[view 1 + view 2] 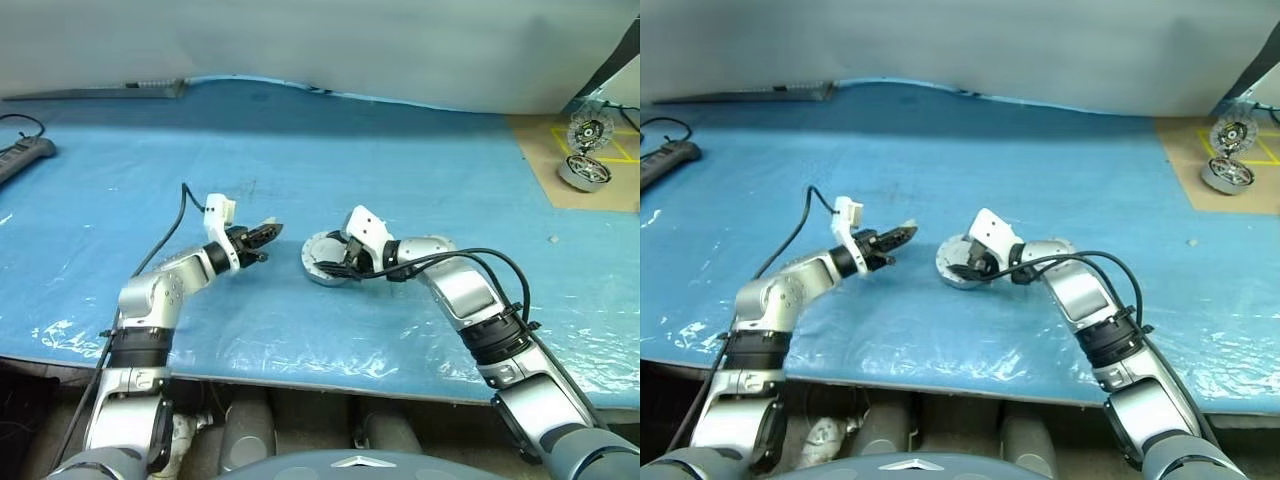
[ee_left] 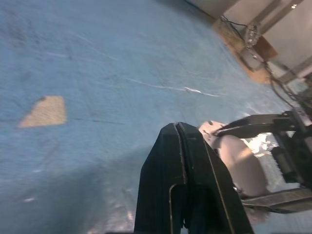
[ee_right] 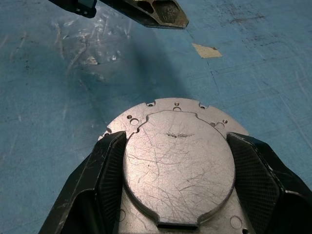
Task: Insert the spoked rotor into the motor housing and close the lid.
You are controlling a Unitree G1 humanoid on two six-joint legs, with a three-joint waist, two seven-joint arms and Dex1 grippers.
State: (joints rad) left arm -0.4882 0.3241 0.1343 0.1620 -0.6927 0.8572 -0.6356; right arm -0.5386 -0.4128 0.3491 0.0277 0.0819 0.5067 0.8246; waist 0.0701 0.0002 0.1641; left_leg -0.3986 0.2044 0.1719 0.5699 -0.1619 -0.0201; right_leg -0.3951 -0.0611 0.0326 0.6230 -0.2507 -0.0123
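The motor housing (image 1: pixel 318 266) lies flat on the blue sheet at mid-table. Its lid (image 3: pixel 178 161) is down, showing a plain scratched grey face with a raised centre. My right gripper (image 1: pixel 337 262) reaches in from the right, one black finger (image 3: pixel 105 170) on each side of the raised centre, shut on it. My left gripper (image 1: pixel 270 235) hovers a short way to the housing's left with its tip pointing past the housing's far side, shut and holding nothing; its closed fingers (image 2: pixel 178 146) show in the left wrist view. The spoked rotor is hidden.
A second silver motor (image 1: pixel 585 172) with its finned lid (image 1: pixel 590 131) raised stands on a brown board at the back right. A power strip (image 1: pixel 22 155) lies at the far left. A tan tape patch (image 3: pixel 207 50) is stuck to the sheet beyond the housing.
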